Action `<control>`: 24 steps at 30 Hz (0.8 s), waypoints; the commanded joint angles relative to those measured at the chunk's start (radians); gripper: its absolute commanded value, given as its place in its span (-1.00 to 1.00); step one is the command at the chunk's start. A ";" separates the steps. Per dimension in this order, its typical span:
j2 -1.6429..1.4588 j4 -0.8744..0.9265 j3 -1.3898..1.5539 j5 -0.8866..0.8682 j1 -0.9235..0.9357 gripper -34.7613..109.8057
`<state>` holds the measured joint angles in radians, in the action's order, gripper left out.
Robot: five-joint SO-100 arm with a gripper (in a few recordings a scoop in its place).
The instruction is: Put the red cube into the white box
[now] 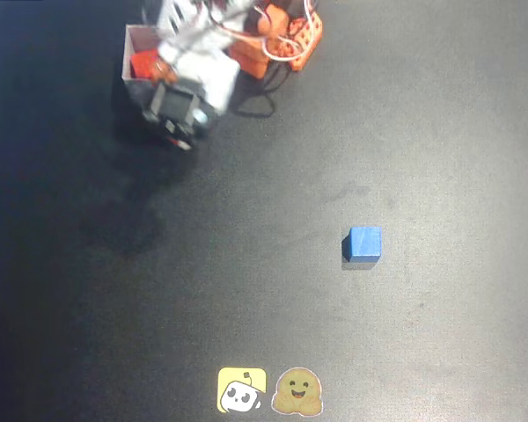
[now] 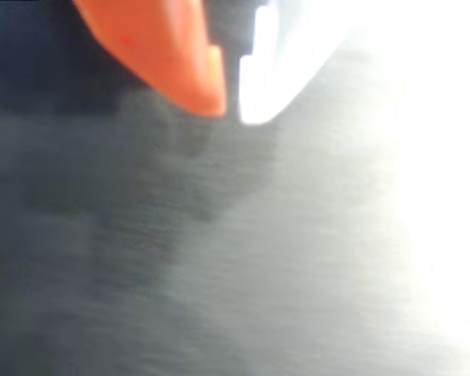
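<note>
In the overhead view the white box (image 1: 130, 54) stands at the top left of the dark table. A red-orange patch inside it looks like the red cube (image 1: 143, 63). My blurred white and orange arm (image 1: 198, 61) reaches over the box's right side and hides part of it. In the wrist view my gripper (image 2: 231, 106) is shut, its orange finger (image 2: 164, 47) and white finger (image 2: 274, 70) nearly touching at the tips with nothing between them. Below the fingers lies blurred dark table, with a bright white glare at the right.
A blue cube (image 1: 363, 243) sits alone right of centre. Two stickers (image 1: 268, 391) lie at the table's front edge. The arm's orange base with cables (image 1: 286, 40) stands at the top centre, right of the box.
</note>
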<state>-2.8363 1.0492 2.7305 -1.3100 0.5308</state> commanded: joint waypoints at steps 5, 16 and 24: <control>0.005 -0.012 0.003 -0.120 -0.212 -0.52; -0.084 0.072 0.031 -0.270 -0.462 -0.52; -0.360 0.259 0.133 -0.249 -0.491 -0.52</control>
<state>-3.1646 1.2793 2.8609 -1.5662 0.0522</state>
